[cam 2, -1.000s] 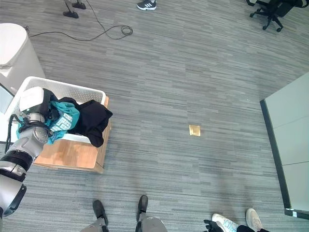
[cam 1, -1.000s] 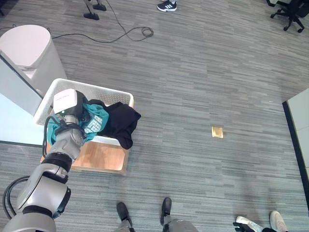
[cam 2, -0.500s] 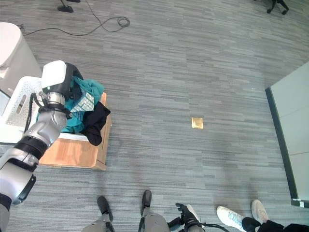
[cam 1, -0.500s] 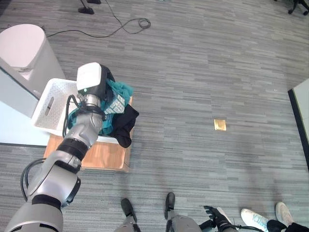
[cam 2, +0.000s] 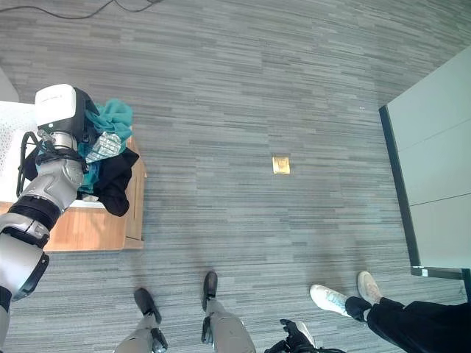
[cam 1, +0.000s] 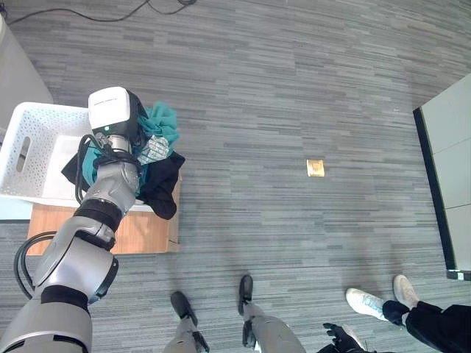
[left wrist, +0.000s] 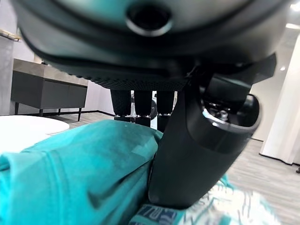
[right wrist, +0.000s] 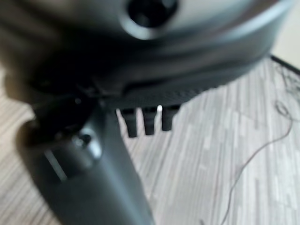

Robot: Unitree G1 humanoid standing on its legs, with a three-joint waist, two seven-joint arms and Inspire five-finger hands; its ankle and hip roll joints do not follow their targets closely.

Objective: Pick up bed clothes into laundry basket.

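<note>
1. One left hand (left wrist: 197, 140) has its fingers and thumb closed on a teal printed cloth garment (cam 1: 158, 132), held up above the right end of the white perforated plastic laundry basket (cam 1: 37, 151).
2. A black cloth garment (cam 1: 160, 187) drapes over the basket's right rim, on a low wooden platform (cam 1: 140, 232).
3. The right hand (right wrist: 84, 154) hangs over grey striped floor (cam 1: 294, 88), fingers straight.
</note>
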